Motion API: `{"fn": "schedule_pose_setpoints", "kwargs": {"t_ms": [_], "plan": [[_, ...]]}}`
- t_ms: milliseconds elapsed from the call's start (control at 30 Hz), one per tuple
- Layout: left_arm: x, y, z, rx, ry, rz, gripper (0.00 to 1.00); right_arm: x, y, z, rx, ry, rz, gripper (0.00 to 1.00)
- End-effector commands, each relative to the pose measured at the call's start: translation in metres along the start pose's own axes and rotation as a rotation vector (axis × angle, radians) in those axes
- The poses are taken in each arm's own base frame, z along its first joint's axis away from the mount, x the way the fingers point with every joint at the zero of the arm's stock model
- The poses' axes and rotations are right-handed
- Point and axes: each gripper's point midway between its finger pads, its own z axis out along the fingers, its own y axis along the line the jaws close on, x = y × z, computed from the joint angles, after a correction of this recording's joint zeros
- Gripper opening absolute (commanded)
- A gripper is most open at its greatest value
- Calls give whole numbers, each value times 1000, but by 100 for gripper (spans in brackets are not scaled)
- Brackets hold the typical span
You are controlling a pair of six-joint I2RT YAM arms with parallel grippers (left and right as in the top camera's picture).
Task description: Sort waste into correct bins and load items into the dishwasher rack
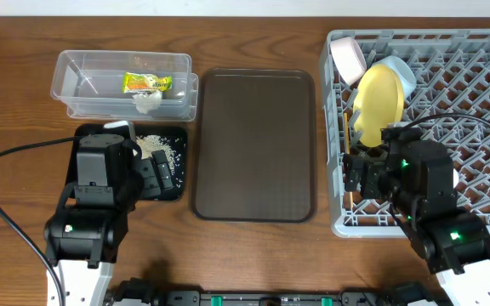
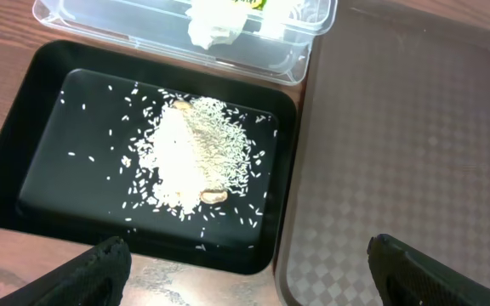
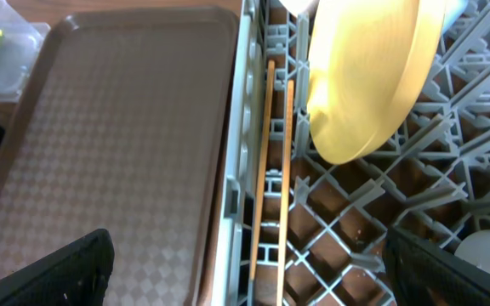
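Right gripper (image 3: 253, 274): apart, empty, over racked chopsticks (image 3: 270, 170)
Left gripper (image 2: 258, 272): apart, empty
Exit: rise straight, missing yellow plate (image 3: 364, 76)

the bench (image 1: 253, 255) is brown wood with visible grain and a soft sheen. the tub (image 1: 75, 61) is clear, glossy plastic; inside it, the wrapper (image 1: 147, 82) looks like shiny printed film and the tissue (image 2: 215, 30) is crumpled matt paper. the black tray (image 2: 58, 144) is smooth, glossy plastic under dull white rice (image 2: 196, 149). the serving tray (image 1: 253, 144) is matt brown with a fine chequered texture. the rack (image 1: 483, 102) is matt grey plastic, the plate (image 3: 364, 68) smooth satin yellow, the chopsticks (image 3: 285, 170) bare pale wood.
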Motion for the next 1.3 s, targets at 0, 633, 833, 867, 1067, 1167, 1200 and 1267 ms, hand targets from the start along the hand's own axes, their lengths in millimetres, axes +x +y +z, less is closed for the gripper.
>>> {"fn": "schedule_pose_setpoints", "kwargs": {"t_ms": [0,633,833,867,1067,1167,1200,1267], "plan": [[1,1,2,-8,6,0,93,11,-7,3,28,44,11,99],[1,1,2,-8,6,0,93,-2,-17,-16,14,-110,-78,99],[1,1,2,-8,6,0,93,-2,-35,-31,18,-346,-75,99],[1,1,2,-8,6,0,93,-1,-38,-32,20,-383,-69,99],[1,1,2,-8,6,0,93,2,-53,-39,47,-577,-60,99],[1,1,2,-8,6,0,93,5,-57,-37,59,-640,-64,99],[1,1,2,-8,6,0,93,6,-58,-36,61,-657,-65,99],[1,1,2,-8,6,0,93,9,-59,-33,60,-694,-71,99]]}}
